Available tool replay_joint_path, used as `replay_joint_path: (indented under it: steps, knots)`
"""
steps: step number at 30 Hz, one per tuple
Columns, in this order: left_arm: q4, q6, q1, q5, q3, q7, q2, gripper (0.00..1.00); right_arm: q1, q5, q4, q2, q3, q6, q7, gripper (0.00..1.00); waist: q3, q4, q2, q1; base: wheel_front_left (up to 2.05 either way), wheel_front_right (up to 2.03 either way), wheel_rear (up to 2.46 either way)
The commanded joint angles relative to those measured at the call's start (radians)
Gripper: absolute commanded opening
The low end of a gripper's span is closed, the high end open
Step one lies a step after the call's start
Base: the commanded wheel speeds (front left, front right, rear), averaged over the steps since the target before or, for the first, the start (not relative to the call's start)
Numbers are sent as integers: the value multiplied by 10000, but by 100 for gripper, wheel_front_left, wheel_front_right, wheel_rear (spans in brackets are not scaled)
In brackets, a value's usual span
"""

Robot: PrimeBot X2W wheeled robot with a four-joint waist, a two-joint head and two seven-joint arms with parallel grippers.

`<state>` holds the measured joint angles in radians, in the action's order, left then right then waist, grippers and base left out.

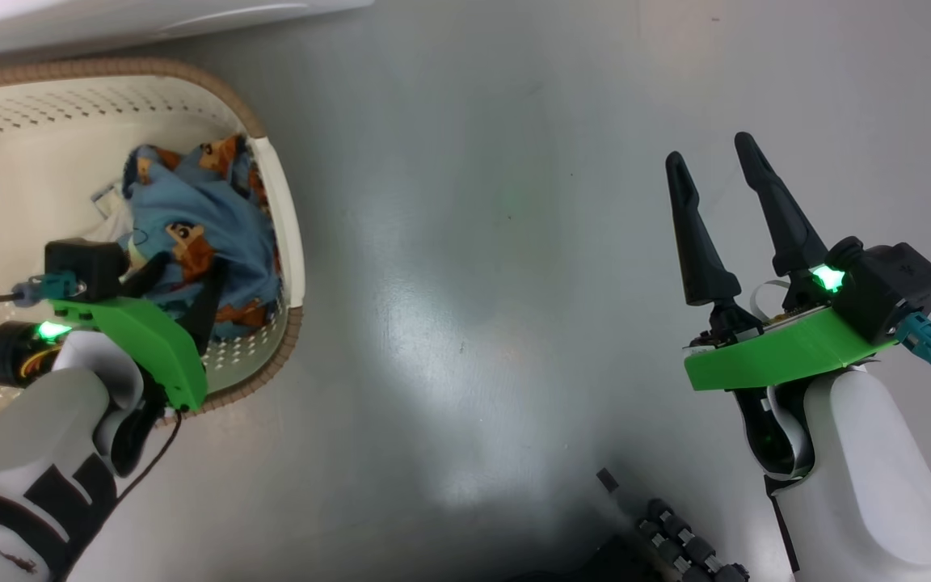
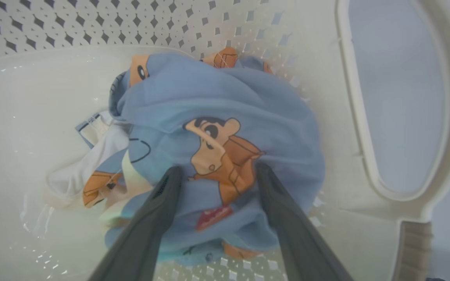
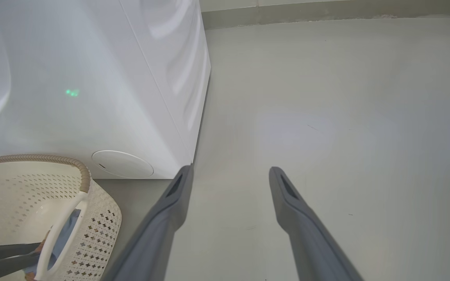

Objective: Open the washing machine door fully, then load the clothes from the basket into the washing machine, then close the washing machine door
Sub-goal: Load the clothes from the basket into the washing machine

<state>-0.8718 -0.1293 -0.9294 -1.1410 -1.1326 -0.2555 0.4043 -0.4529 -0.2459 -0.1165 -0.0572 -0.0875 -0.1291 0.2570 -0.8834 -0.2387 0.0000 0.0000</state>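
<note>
- In the basket (image 1: 286, 242) at the left, the clothes (image 2: 225, 97) lie as a blue heap printed with orange-brown figures, pushed against the right-hand wall beside the handle opening.
- The left gripper (image 2: 218, 171) reaches down into the basket. Its fingers are apart, one tip on each side of a printed figure, down at the fabric but not closed on it.
- The right gripper (image 1: 709, 149) hangs over the bare floor (image 1: 465, 242), well to the right, with its fingers apart and holding nothing.
- The loading step looks to be in hand, at the pick-up. The next move calls for pressing a little deeper, closing on a thick fold, then lifting clear of the rim towards the washing machine (image 3: 92, 78), which stands just beyond the basket.
- Whether the washing machine is open cannot be told, since a plain white side faces the right wrist camera.
- Whether the heap is one piece or two cannot be told; a pale cream scrap pokes out on its left.
- The underside of the heap is hidden, and in the head view the left arm covers the basket's near part.
</note>
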Motion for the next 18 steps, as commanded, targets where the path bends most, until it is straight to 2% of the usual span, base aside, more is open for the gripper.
replay_joint_path:
  steps: [1, 5, 6, 8, 9, 15, 18]
  knots:
    - [-38, -14, -62, -177, -6, -63, 372, 100, 216, 42, 258, 65, -238, -16, 48, 100, -49, -59, 0, 0, 0, 0, 0]
    - [-217, -14, -270, -672, -514, -57, 387, 100, 282, 82, 328, 67, -241, -16, 48, 100, -88, -88, 0, 0, 0, 0, 0]
    - [-242, -14, -327, -789, -629, -43, 380, 86, 293, 91, 342, 67, -229, -16, 48, 100, -97, -84, 0, 0, 0, 0, 0]
    - [-281, -14, -422, -974, -830, -36, 369, 15, 311, 120, 335, 68, -231, -16, 48, 100, -90, -74, 0, 0, 0, 0, 0]
    - [-293, -14, -452, -1057, -910, -36, 361, 0, 317, 131, 328, 68, -237, -16, 48, 100, -77, -67, 0, 0, 0, 0, 0]
    - [-313, -14, -492, -1563, -1124, -52, 255, 0, 308, 167, 272, 69, -214, -16, 48, 100, 202, 81, 0, 0, 0, 0, 0]
    - [-236, -14, -492, -1684, -755, -58, 245, 0, 310, 172, 235, 69, -191, -16, 48, 100, 427, 209, 0, 0, 0, 0, 0]
